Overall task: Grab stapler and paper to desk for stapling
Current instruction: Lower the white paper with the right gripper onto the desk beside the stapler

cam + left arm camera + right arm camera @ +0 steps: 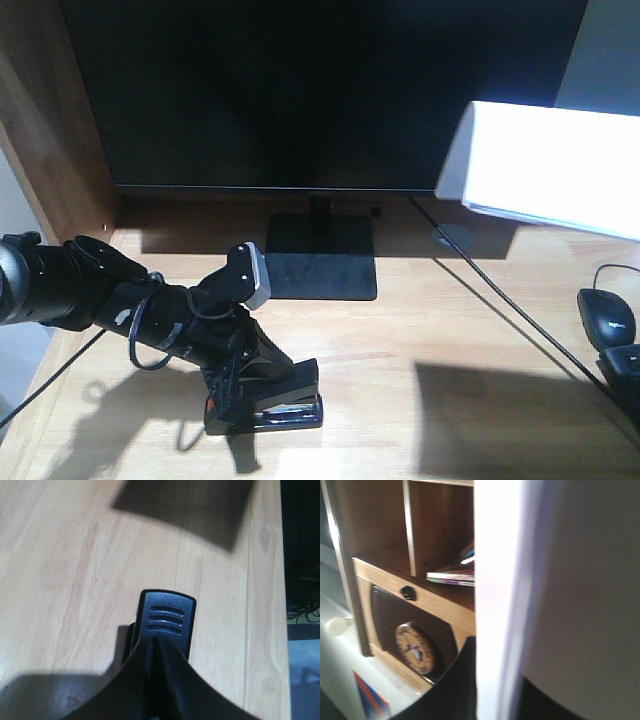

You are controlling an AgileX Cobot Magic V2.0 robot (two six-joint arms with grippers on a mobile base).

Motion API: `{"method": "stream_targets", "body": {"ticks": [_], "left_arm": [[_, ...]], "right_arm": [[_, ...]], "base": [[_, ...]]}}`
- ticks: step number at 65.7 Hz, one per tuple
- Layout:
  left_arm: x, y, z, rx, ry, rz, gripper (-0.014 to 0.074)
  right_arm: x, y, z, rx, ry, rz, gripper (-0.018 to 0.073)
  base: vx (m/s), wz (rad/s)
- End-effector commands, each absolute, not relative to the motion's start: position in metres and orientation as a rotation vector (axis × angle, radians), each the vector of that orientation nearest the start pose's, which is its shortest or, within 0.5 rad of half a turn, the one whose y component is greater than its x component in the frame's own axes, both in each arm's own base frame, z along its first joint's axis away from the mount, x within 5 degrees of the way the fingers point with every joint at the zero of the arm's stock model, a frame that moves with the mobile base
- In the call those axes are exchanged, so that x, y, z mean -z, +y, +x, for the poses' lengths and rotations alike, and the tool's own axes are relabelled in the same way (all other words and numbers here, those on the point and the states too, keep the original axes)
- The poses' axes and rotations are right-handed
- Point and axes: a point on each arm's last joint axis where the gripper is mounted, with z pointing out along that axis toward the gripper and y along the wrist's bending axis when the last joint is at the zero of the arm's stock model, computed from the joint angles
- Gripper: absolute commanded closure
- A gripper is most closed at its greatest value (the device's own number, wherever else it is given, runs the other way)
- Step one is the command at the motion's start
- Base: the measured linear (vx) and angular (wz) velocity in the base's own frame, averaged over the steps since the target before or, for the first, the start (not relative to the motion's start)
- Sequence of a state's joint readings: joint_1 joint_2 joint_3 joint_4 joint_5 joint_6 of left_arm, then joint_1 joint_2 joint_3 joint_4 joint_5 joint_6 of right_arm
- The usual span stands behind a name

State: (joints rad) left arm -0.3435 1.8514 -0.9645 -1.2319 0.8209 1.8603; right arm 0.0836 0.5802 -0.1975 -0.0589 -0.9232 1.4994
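Note:
The black stapler (278, 402), with an orange patch near its left end, sits low over the desk (420, 340), touching it or just above. My left gripper (236, 385) is shut on its rear part. In the left wrist view the stapler's ribbed nose (167, 616) sticks out past the closed left gripper (156, 641). The white paper (555, 170) hangs in the air at the upper right, in front of the monitor's corner. In the right wrist view my right gripper (497, 680) is shut on the paper (492, 580), seen edge-on.
A black monitor (320, 90) on a flat stand (322, 258) fills the back of the desk. A black mouse (606, 316) and a keyboard corner (625, 378) lie at the right edge. A cable (500, 300) runs diagonally. Behind the right gripper is a wooden shelf unit (415, 530).

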Motion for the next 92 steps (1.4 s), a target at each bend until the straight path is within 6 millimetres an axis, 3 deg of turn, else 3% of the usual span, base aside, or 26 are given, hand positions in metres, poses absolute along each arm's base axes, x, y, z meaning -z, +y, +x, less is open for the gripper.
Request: {"method": "stream_targets", "body": {"ticks": [1,8,18,43,53,62,92], "left_arm": [[-0.182,-0.177,0.294,0.875,1.902,1.428,0.0603],[-0.182,-0.177,0.294,0.875,1.902,1.428,0.0603],[-0.182,-0.177,0.294,0.875,1.902,1.428,0.0603],[-0.182,-0.177,0.294,0.875,1.902,1.428,0.0603],[-0.182,-0.177,0.294,0.875,1.902,1.428,0.0603],[-0.182,-0.177,0.294,0.875,1.902,1.428,0.0603],[-0.182,-0.177,0.294,0.876,1.901,1.429,0.0603]], "right_arm": [[-0.32,0.019,0.123,-1.463,0.844,0.558,0.0561],[-0.315,0.028,0.147,-1.472,0.959,0.548,0.0561],[-0.311,0.031,0.173,-1.49,0.975,0.551,0.0561],[-0.266,0.03,0.211,-1.484,1.181,0.665,0.0561],[-0.25,0.011,0.215,-1.556,1.285,0.631,0.0561],[-0.229,0.0,0.212,-1.565,1.492,0.635,0.0561],[-0.192,0.02,0.187,-1.602,2.034,0.287,0.0561]], "base": [[0.0,0.0],[0.0,0.0],[0.0,0.0],[0.0,0.0],[0.0,0.0],[0.0,0.0],[0.0,0.0]]}}
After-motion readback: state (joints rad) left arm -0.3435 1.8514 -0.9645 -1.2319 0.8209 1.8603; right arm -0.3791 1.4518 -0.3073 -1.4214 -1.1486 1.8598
